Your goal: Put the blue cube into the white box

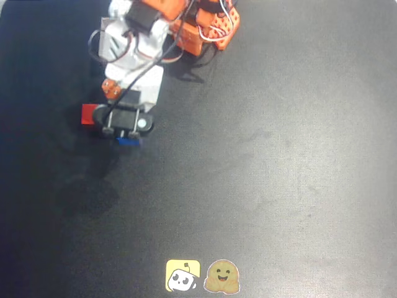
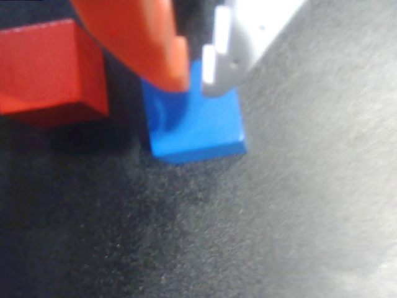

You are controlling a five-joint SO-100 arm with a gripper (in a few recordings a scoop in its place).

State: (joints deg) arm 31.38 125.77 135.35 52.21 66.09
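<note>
The blue cube [image 2: 198, 127] rests on the dark table just right of a red cube [image 2: 49, 68]. My gripper [image 2: 195, 77] hangs right over it. The orange finger [image 2: 149, 43] and the white finger [image 2: 220, 62] stand almost together, with a thin strip of blue between the tips. They sit over the cube's far top edge, not around its sides. In the overhead view my gripper [image 1: 127, 126] covers most of the blue cube [image 1: 128, 141], whose front edge pokes out below it. The white box is partly hidden behind the arm.
The red cube [image 1: 90, 115] lies against the gripper's left side in the overhead view. The arm's orange base [image 1: 211, 25] stands at the top. Two stickers [image 1: 201, 276] lie at the table's bottom edge. Dark table [image 1: 279, 155] spreads to the right and below.
</note>
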